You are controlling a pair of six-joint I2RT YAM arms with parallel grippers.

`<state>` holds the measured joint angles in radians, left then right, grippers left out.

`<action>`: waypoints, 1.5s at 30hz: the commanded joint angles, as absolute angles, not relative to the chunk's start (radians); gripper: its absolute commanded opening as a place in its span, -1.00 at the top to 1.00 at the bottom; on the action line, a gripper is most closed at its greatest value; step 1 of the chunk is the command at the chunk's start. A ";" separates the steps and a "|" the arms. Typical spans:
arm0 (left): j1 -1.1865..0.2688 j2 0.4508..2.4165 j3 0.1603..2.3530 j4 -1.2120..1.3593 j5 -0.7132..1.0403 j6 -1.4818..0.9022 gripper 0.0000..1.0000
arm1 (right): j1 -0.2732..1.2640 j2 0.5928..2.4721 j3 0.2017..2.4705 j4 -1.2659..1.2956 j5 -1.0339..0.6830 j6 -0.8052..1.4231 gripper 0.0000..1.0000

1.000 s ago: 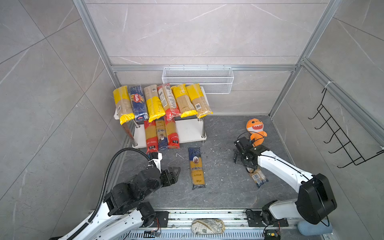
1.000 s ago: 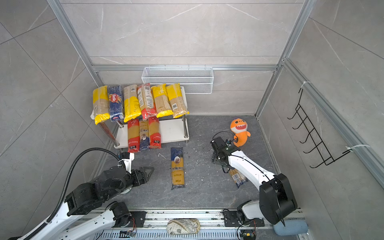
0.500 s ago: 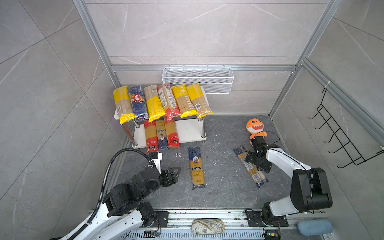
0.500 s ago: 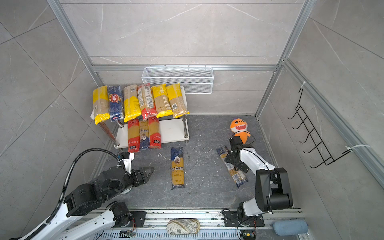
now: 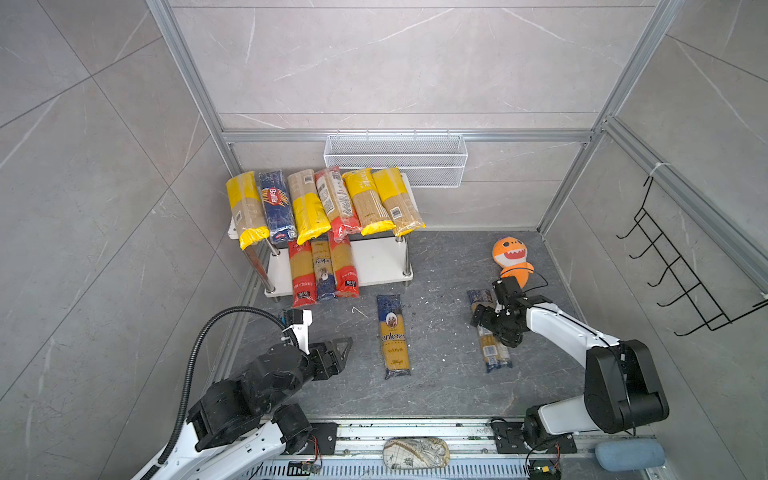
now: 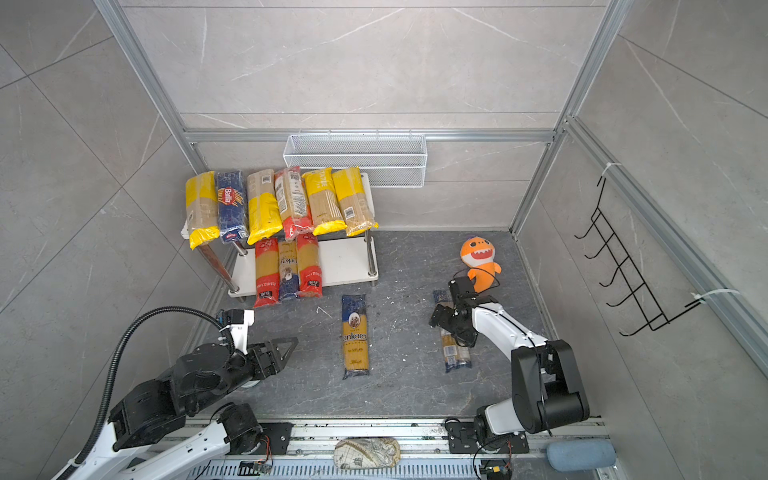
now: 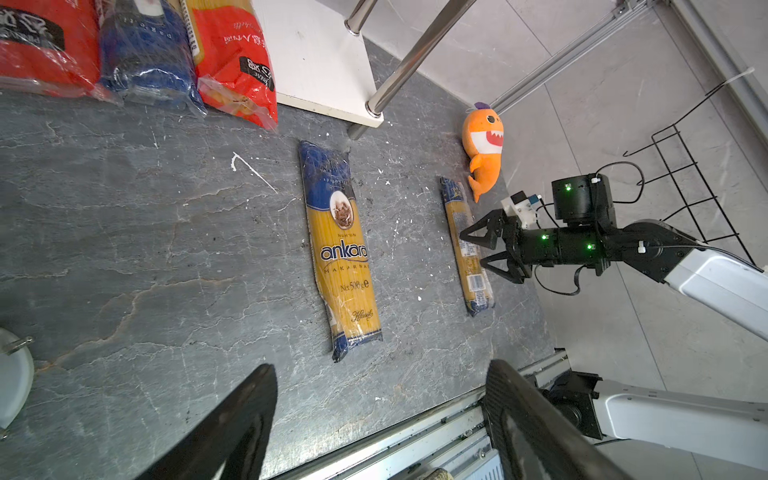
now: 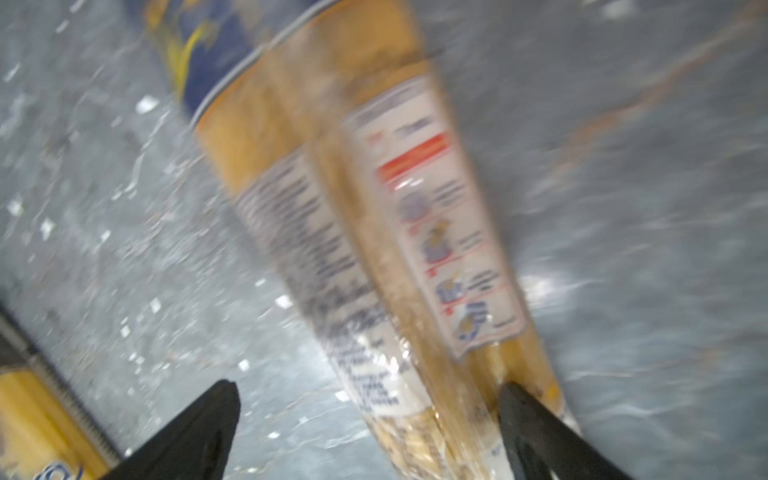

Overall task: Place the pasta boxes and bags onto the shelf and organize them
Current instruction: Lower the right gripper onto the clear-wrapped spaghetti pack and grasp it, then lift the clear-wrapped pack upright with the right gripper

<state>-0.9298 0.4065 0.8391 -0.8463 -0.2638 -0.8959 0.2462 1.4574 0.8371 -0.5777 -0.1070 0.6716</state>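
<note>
The shelf (image 5: 378,262) (image 6: 345,259) stands at the back left, with several pasta packs across its top board and three on the left of its lower board. Two packs lie on the floor: a blue-ended Ankara pack (image 5: 392,336) (image 6: 355,336) (image 7: 343,249) in the middle and a narrower pack (image 5: 492,353) (image 6: 455,353) (image 7: 467,266) (image 8: 374,232) to its right. My right gripper (image 5: 488,322) (image 6: 446,322) (image 7: 471,249) (image 8: 368,388) hovers open over that narrower pack's middle. My left gripper (image 5: 343,353) (image 6: 289,347) (image 7: 380,368) is open and empty, left of the Ankara pack.
An orange plush shark (image 5: 511,259) (image 7: 484,145) lies just behind the right gripper. A white wire basket (image 5: 395,160) hangs on the back wall above the shelf. A black hook rack (image 5: 681,270) is on the right wall. The arms' rail (image 5: 415,428) runs along the front.
The right gripper opened fully, swung right off the narrower pack, then came back over its middle; the pack now lies straighter on the floor. The left arm has moved slightly.
</note>
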 commanded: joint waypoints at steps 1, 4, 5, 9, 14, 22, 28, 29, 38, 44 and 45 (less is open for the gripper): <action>-0.933 0.372 0.831 -0.872 -0.291 -0.883 -0.64 | 0.346 1.477 0.865 -0.600 -0.111 0.732 -0.99; -0.933 0.344 0.827 -0.887 -0.288 -0.888 -0.63 | 0.391 1.475 0.915 -0.694 0.020 0.731 -0.99; -0.933 0.337 0.825 -0.890 -0.289 -0.888 -0.63 | 0.391 1.472 0.924 -0.721 0.050 0.729 -0.99; -0.933 0.316 0.822 -0.903 -0.290 -0.888 -0.63 | 0.392 1.467 0.930 -0.784 0.151 0.725 -0.99; -0.933 0.313 0.825 -0.904 -0.293 -0.877 -0.63 | 0.401 1.486 0.903 -0.760 0.152 0.740 -0.99; -0.933 0.306 0.839 -0.930 -0.299 -0.870 -0.63 | 0.413 1.575 0.886 -0.666 0.087 0.761 -0.99; -0.933 0.285 0.840 -0.952 -0.310 -0.874 -0.63 | 0.452 1.588 0.872 -0.661 0.090 0.779 -0.93; -0.933 0.285 0.840 -0.953 -0.311 -0.875 -0.63 | 0.454 1.595 0.867 -0.654 0.084 0.780 -0.88; -0.932 0.280 0.851 -0.965 -0.305 -0.879 -0.63 | 0.456 1.681 0.807 -0.544 -0.019 0.785 0.34; -0.933 0.269 0.866 -0.987 -0.322 -0.877 -0.63 | 0.467 1.542 0.776 -0.563 -0.057 0.776 1.00; -0.933 0.271 0.872 -0.992 -0.327 -0.876 -0.63 | 0.476 1.501 0.774 -0.570 -0.071 0.772 1.00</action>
